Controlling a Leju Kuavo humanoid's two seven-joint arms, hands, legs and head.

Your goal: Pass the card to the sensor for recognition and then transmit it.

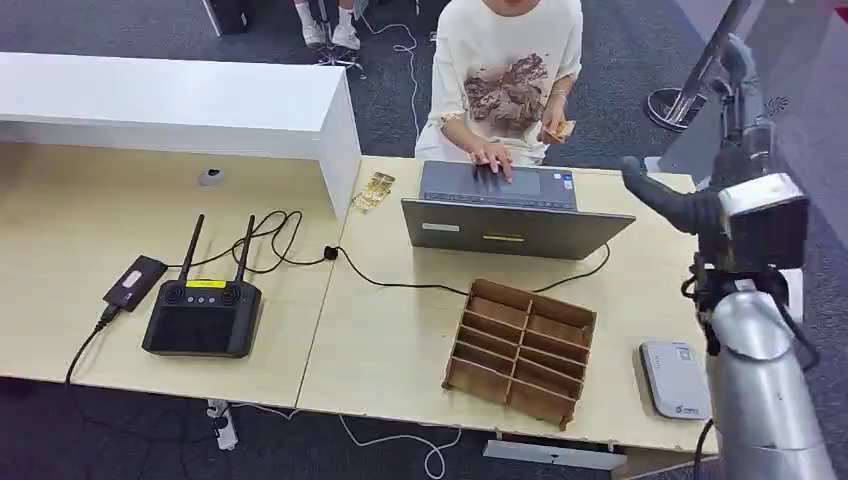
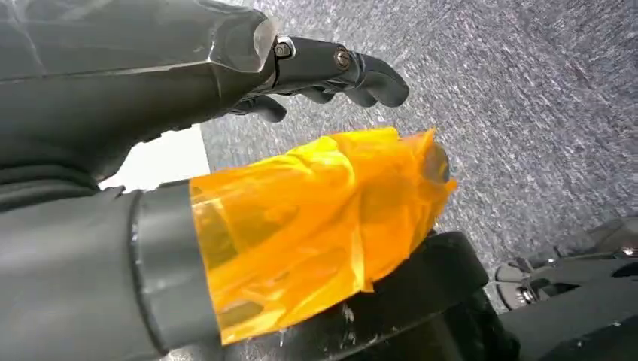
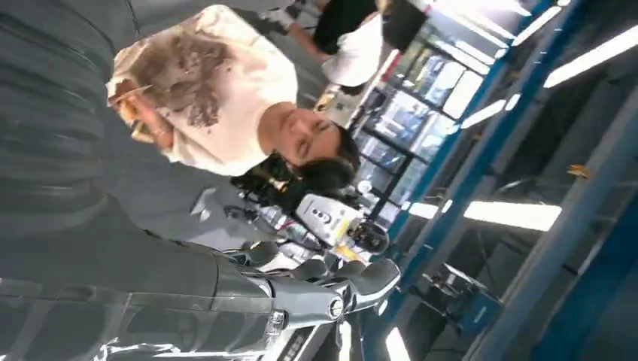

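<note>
A person in a white shirt sits behind the table and holds a few gold cards (image 1: pixel 560 130) in one hand; the same cards (image 3: pixel 129 101) show in the right wrist view. A small pile of gold cards (image 1: pixel 372 190) lies on the table left of the laptop. The white sensor box (image 1: pixel 675 378) sits at the table's front right corner. My right hand (image 1: pixel 662 198) is raised at the laptop's right end, its fingers (image 3: pixel 353 282) stretched toward the person and holding nothing. My left hand (image 2: pixel 248 150), thumb wrapped in orange tape, hangs over grey carpet with fingers apart and nothing in it.
A grey laptop (image 1: pixel 515 215) stands mid-table with the person's other hand on its keyboard. In front of it lies a wooden divided tray (image 1: pixel 520 345). A black controller with two antennas (image 1: pixel 203 315), a small black device (image 1: pixel 134 281) and cables lie at the left. A white counter (image 1: pixel 170 105) stands at the back left.
</note>
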